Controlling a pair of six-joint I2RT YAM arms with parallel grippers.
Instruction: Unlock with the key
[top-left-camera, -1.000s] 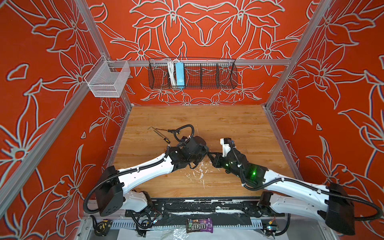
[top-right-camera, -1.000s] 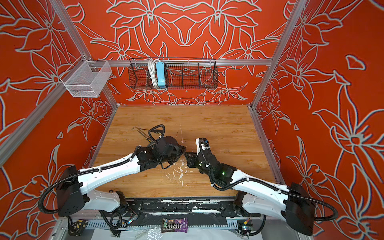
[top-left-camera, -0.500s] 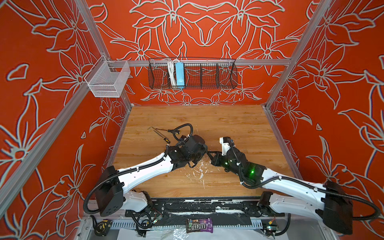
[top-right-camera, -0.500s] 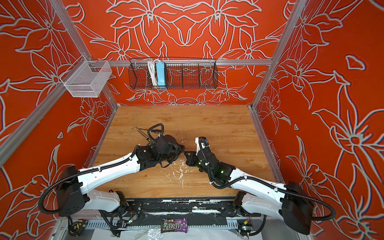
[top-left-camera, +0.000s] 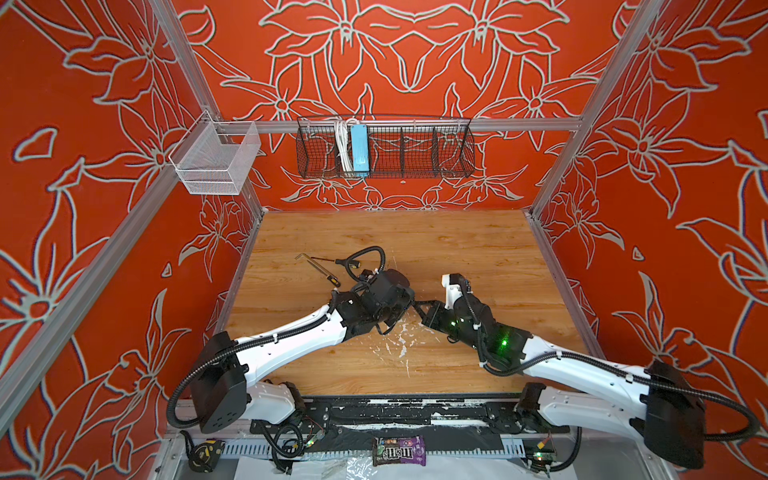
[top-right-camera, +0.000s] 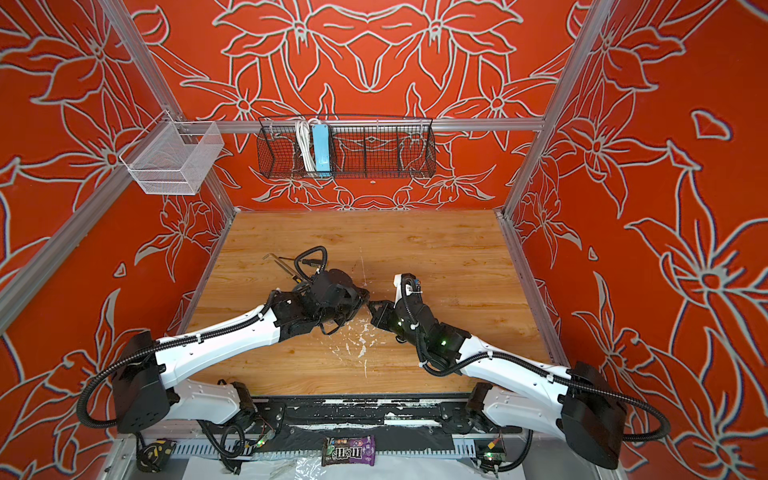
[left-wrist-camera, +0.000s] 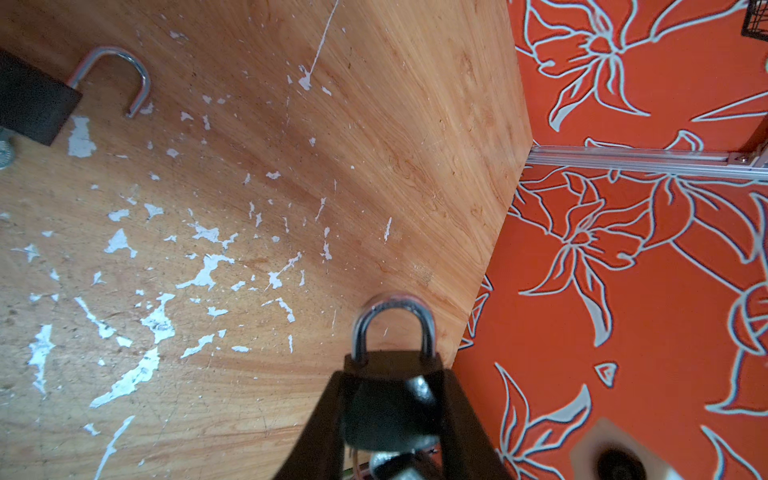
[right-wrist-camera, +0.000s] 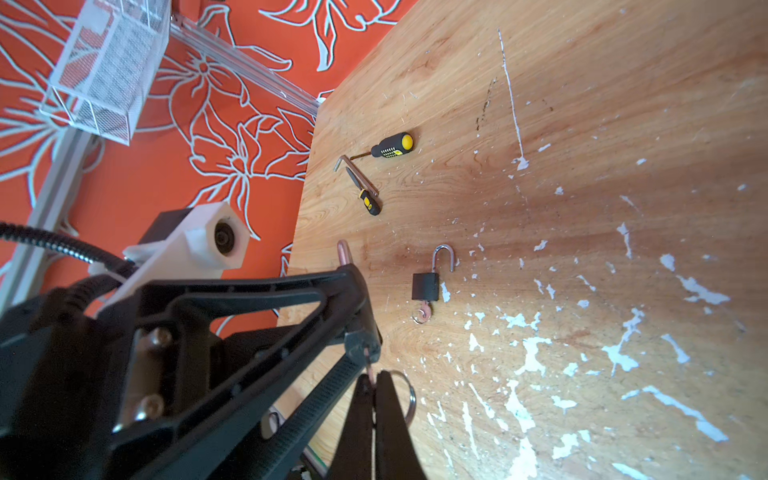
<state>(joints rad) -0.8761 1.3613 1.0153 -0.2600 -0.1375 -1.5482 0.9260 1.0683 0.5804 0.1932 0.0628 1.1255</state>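
A black padlock (left-wrist-camera: 360, 332) with its silver shackle closed is clamped between my left gripper (left-wrist-camera: 392, 370) fingers, above the wooden table (top-left-camera: 457, 249). My right gripper (right-wrist-camera: 374, 376) is shut on a small pinkish key (right-wrist-camera: 368, 363). The key's tip is in the underside of the held padlock, and its key ring (right-wrist-camera: 409, 399) hangs beside my fingers. In both top views the left gripper (top-left-camera: 409, 302) and right gripper (top-left-camera: 419, 306) meet tip to tip near the table's middle, and the key is hidden there.
A second black padlock (right-wrist-camera: 424, 286) lies on the table with its shackle open and a key in its base; the left wrist view shows it too (left-wrist-camera: 33, 104). Two yellow-handled screwdrivers (right-wrist-camera: 390, 147) and a hex key (right-wrist-camera: 345, 164) lie towards the left wall. Wire baskets (top-left-camera: 384, 147) hang on the back wall.
My right gripper has closed down fully on the key. Both grippers stay joined at the padlock and have shifted very slightly.
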